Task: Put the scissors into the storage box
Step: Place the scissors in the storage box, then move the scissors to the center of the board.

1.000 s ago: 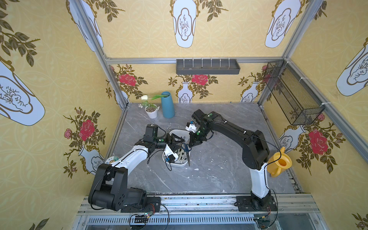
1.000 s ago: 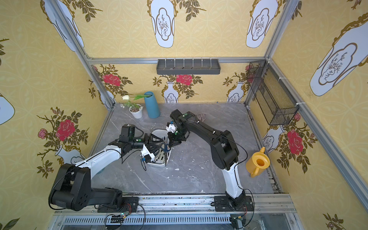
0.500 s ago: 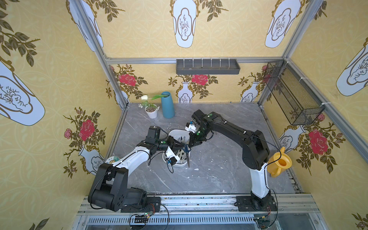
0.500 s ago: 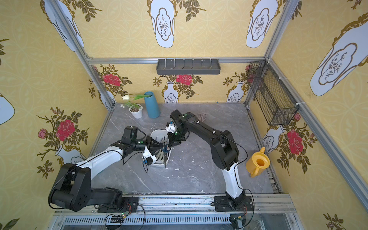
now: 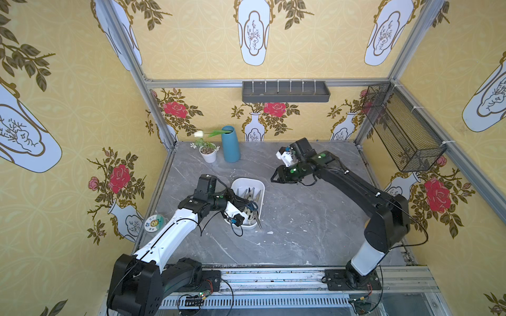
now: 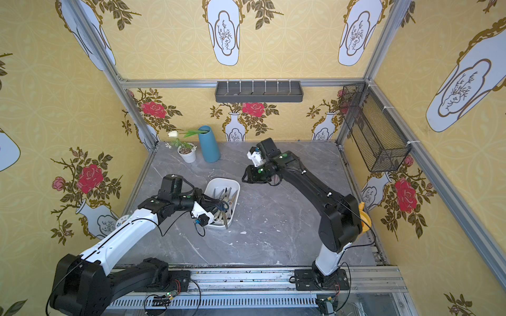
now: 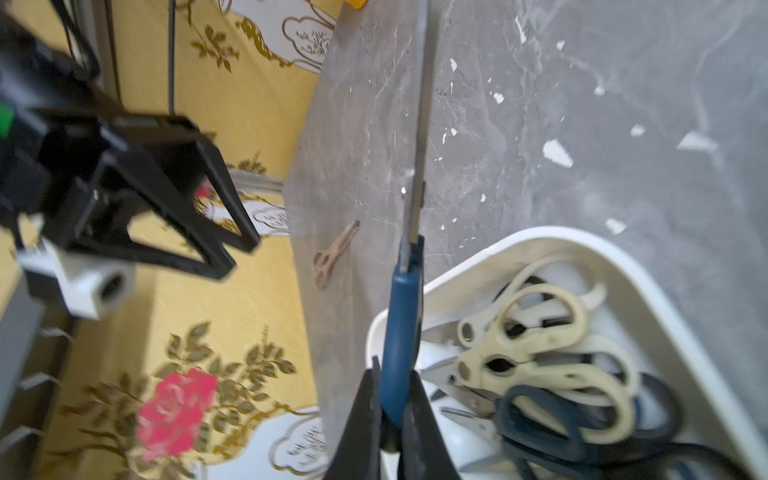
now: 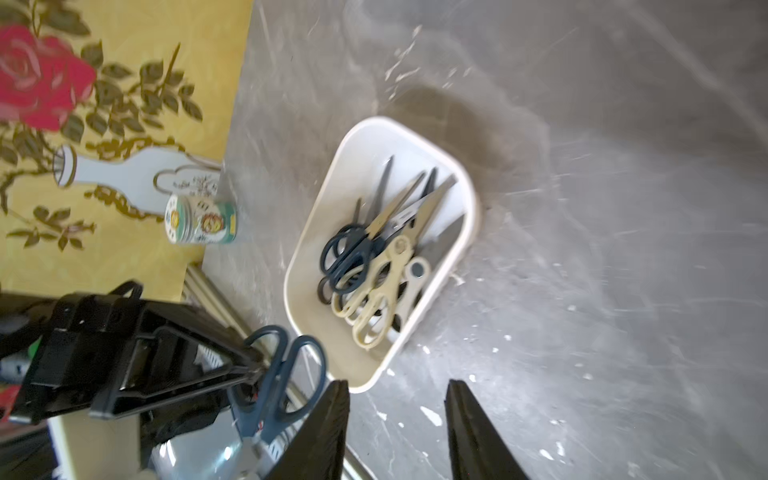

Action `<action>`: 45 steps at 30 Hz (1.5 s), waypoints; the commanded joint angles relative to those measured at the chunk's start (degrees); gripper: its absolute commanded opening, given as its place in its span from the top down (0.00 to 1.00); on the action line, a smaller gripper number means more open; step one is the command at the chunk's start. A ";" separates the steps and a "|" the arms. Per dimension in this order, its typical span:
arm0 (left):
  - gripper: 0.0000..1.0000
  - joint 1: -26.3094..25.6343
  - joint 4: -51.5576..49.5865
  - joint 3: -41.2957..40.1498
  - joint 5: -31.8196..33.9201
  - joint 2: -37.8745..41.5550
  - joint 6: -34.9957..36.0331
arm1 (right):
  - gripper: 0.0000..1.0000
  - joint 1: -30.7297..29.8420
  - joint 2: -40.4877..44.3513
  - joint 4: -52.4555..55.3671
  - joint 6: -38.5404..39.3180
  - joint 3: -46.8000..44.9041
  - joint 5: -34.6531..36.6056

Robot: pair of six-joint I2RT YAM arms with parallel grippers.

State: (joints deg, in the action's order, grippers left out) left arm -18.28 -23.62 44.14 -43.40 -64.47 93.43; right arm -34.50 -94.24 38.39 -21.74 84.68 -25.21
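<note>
A: Left gripper (image 7: 395, 374), state?

B: Clamped shut on the blue-handled scissors (image 7: 405, 307); the handle is pinched between both fingers; the blades are closed and pointed away from the gripper, out past the rim of the storage box (image 7: 561, 239) and over the table (image 7: 540, 83).

A: Where is that pair placed in a top view?

B: The blue-handled scissors (image 5: 254, 209) are seen at the near end of the storage box (image 5: 262, 191); the handle loops are over the box and the blade tip is at its near right corner; contact with the box cannot be told.

A: Box contents?

B: A heap of scissors (image 8: 374, 257) is held inside; cream, navy and black handles are noted, bunched toward the near end, with the blades laid toward the far end; in the left wrist view the heap is seen just beside the left gripper's fingers.

A: Right gripper (image 8: 395, 399)?

B: The jaws are parted partway; nothing is gripped; in both top views it is hung over bare table, beyond the far right corner of the box and well apart from it.

A: Anything outside the box?

B: One small pale pink pair (image 7: 334, 255) is seen flat on the table, apart from the box.
</note>
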 commanded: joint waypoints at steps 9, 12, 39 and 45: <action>1.00 1.84 -34.39 15.51 -1.27 -15.78 -68.42 | 0.60 2.98 9.31 -18.18 -14.31 -16.49 3.07; 1.00 4.38 -33.84 18.33 -3.59 -22.99 -75.73 | 0.60 2.76 9.76 -20.97 -16.88 -18.18 3.06; 0.60 6.66 -33.82 22.65 3.60 -31.65 -88.08 | 0.44 1.52 11.11 -18.06 -22.86 -19.24 19.25; 0.59 7.46 -33.10 27.27 10.49 -16.83 -80.05 | 0.46 10.49 2.00 -6.37 -17.01 -10.55 25.65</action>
State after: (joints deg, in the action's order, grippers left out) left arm -11.09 -56.42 70.35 -37.23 -84.95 7.70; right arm -26.59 -88.62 25.34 -43.31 71.33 -5.32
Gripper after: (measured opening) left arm 0.411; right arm 0.546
